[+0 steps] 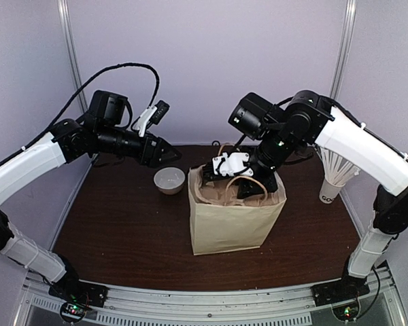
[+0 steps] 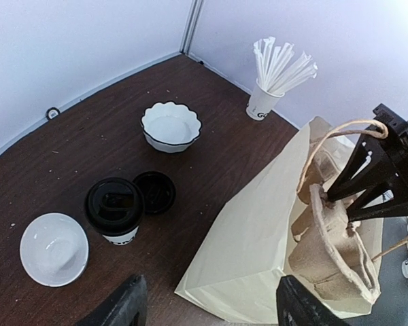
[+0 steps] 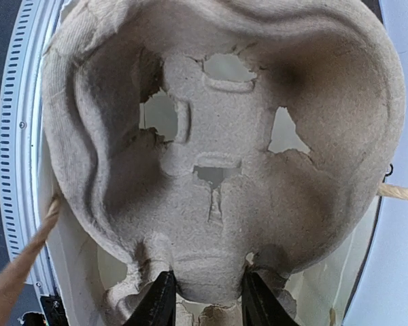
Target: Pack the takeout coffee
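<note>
Takeout coffee, a small tapered white paper cup with a round black plastic lid, stands upright on the dark brown table, long axis vertical, lid up, outside the cream paper bag. The right gripper pinches a moulded pulp cup carrier lying roughly flat in the bag's mouth, probably to seat it for the cup. The left gripper hovers spread wide and empty.

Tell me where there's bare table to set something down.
Bare table lies between the paper bag and the near edge, and between the scalloped bowl and stick cup. Crowded around the coffee cup, loose lid, smooth bowl.
</note>
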Robot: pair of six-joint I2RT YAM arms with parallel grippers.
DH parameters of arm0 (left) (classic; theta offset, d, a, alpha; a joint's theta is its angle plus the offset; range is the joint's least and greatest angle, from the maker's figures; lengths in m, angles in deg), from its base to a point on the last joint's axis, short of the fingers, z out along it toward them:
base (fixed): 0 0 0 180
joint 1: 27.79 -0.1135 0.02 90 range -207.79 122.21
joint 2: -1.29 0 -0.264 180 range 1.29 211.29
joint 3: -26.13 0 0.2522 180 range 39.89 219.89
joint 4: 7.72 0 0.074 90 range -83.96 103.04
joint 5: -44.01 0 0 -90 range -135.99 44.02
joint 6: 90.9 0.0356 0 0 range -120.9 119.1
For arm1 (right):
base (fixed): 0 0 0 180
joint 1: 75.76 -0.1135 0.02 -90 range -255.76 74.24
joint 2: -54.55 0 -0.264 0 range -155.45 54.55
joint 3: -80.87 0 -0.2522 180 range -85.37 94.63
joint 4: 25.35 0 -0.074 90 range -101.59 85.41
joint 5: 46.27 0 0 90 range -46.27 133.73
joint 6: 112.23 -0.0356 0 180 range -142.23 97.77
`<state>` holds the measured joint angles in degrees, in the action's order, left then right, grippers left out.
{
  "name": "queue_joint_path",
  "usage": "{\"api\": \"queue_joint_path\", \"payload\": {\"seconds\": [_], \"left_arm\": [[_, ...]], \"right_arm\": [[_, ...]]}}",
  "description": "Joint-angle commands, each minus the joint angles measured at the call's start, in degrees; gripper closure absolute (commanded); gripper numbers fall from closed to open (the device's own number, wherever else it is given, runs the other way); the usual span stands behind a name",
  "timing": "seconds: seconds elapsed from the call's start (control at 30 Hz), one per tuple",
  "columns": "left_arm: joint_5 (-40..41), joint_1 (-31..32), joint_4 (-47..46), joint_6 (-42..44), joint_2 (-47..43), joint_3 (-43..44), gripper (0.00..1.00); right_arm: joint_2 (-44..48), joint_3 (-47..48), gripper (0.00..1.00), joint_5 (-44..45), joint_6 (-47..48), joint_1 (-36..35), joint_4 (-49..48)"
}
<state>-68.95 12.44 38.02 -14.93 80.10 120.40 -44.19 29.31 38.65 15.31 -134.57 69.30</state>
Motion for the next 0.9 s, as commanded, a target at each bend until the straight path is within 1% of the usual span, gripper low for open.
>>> {"api": "queue_joint_path", "payload": {"seconds": [0.0,0.33,0.53,0.67,0.87], "left_arm": [[4.2,0.1,-0.3,0.7,-2.7,-1.4,0.31],[4.6,0.1,0.0,0.8,-4.2,-3.3,0.31],[4.8,0.1,-0.9,0.7,-4.2,-4.3,0.31],[4.0,0.1,-1.4,0.6,-4.2,-4.7,0.31],[4.3,0.1,-1.0,0.8,-4.7,-5.0,0.31]], "right_arm": [[-2.0,0.1,0.66,-0.8,0.6,-0.2,3.1],[-6.2,-1.5,0.67,-0.1,0.9,-0.1,6.2],[-8.2,-3.1,0.67,-0.8,0.0,0.0,5.4],[-8.2,-6.3,0.67,-2.2,0.2,0.1,1.8],[-6.0,-9.4,0.67,-6.4,0.5,0.3,-5.3]]}}
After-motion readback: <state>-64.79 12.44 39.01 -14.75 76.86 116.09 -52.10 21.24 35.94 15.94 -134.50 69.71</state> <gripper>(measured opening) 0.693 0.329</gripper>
